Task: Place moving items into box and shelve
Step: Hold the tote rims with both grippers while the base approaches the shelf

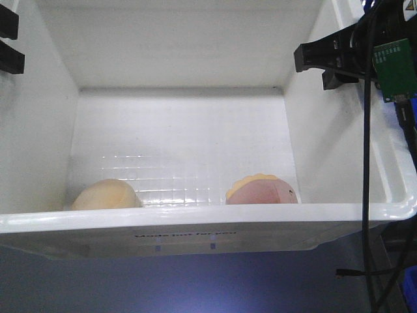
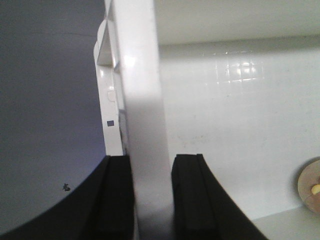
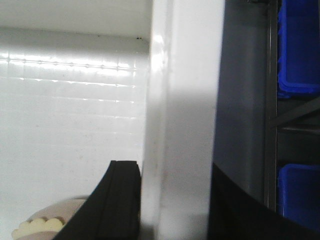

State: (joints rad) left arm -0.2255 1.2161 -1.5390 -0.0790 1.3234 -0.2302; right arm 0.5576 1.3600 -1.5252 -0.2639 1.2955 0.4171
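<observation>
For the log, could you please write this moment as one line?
left gripper shut on box; right gripper shut on box; cream bun, pink ball inside

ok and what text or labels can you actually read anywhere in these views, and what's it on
Black print on the front wall of the white tote: one line, too blurred to read.
Green circuit board at the upper right of the front view: markings too small to read.
Both wrist views: no text visible.
</observation>
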